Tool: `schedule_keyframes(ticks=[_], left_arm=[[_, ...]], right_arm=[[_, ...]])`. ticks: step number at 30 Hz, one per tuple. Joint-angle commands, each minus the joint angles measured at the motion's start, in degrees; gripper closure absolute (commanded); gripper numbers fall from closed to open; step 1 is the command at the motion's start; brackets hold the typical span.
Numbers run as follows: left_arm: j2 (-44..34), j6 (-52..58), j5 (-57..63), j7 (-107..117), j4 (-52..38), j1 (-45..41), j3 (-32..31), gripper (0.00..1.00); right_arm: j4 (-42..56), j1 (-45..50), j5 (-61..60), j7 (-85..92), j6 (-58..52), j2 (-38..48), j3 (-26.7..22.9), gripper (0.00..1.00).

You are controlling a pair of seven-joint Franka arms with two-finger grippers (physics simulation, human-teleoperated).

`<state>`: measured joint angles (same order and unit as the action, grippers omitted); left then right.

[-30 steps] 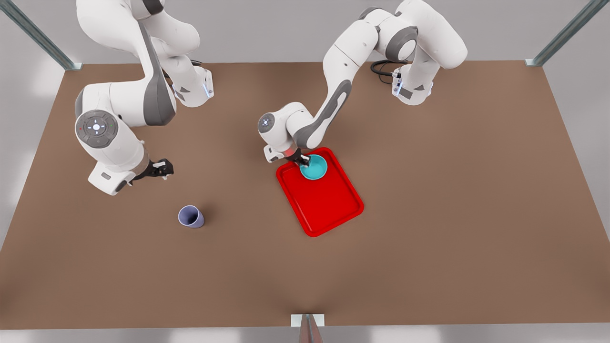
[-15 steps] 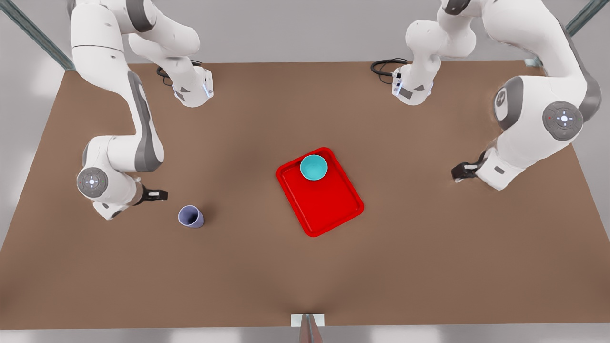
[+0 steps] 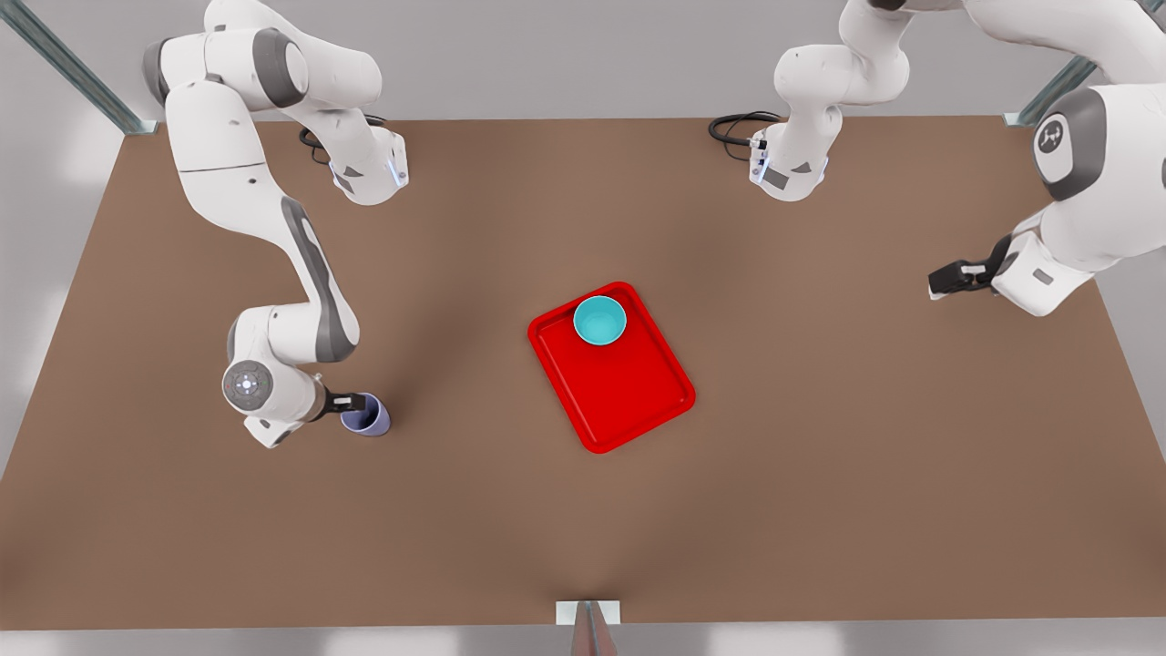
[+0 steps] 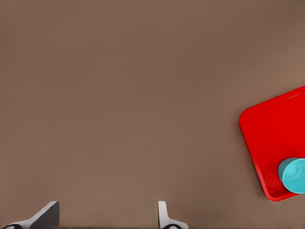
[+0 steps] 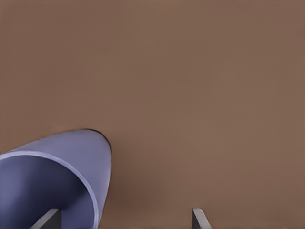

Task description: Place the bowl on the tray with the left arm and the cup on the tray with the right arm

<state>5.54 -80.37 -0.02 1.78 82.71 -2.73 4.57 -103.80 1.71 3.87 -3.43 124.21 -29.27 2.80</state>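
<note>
The teal bowl (image 3: 599,321) (image 4: 293,175) stands in the far corner of the red tray (image 3: 629,392) (image 4: 271,129) at the table's middle. My left gripper (image 3: 943,278) (image 4: 105,219) hangs open and empty over bare table at the front view's right, far from the tray. The lavender cup (image 3: 369,416) (image 5: 57,162) stands on the table at the front view's left. My right gripper (image 3: 351,401) (image 5: 125,220) is open at the cup's rim. One finger (image 5: 47,219) sits over the cup's mouth and the other is outside its wall.
Both arm bases (image 3: 369,173) (image 3: 788,173) stand along the table's far edge, with a black cable (image 3: 733,128) by the right-hand one. Metal posts (image 3: 68,68) rise at the back corners. A bracket (image 3: 588,615) sits at the front edge.
The left gripper let go of the bowl on the tray and drew away to the front view's right. The right gripper came down from above the table to the cup's rim.
</note>
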Motion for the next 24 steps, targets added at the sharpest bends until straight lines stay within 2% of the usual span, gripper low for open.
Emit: schedule_keyframes(ticks=[1,5,8,9,10,11,12,14,16,24], left_arm=[[0.0,-0.1,0.3,0.1,-0.2,0.0,0.0,0.00],[3.0,-0.4,0.5,0.1,-1.4,0.3,0.2,0.00],[2.5,0.5,0.5,-0.6,-2.5,1.1,0.6,0.00],[2.6,0.6,0.8,-0.2,-2.8,1.2,0.6,0.00],[2.7,0.6,0.8,-0.1,-3.6,1.2,0.7,0.00],[2.8,0.5,0.7,0.0,-3.6,1.2,0.7,0.00],[3.0,0.3,0.8,-0.2,-3.6,1.1,0.6,0.00],[2.7,0.5,0.8,-0.3,-3.7,0.9,0.6,0.00],[2.9,0.4,0.7,-0.1,-3.7,0.9,0.4,0.00],[2.9,0.5,3.2,-0.1,-3.6,1.2,0.4,0.00]], right_arm=[[0.0,0.0,0.0,0.0,0.0,0.0,-0.1,0.00],[0.0,0.4,-0.4,0.2,-0.1,-1.1,0.1,0.00],[0.0,-0.2,-0.4,0.3,-0.1,-1.4,1.2,0.00],[0.0,-0.3,-0.4,0.2,-0.1,-1.6,1.3,0.15],[0.0,-0.3,-0.4,0.2,-0.3,-1.6,1.3,0.44],[0.0,-0.4,-0.4,0.2,-0.3,-1.7,1.3,0.60],[0.1,-0.2,-0.4,0.1,-0.3,-2.0,1.3,0.63],[0.2,-0.2,-0.4,0.0,-0.5,-2.0,1.3,0.65],[0.9,-0.2,-1.0,-0.1,-0.7,-2.2,1.5,0.70],[1.8,-0.1,-1.9,-0.5,-1.0,-2.7,1.5,0.70]])
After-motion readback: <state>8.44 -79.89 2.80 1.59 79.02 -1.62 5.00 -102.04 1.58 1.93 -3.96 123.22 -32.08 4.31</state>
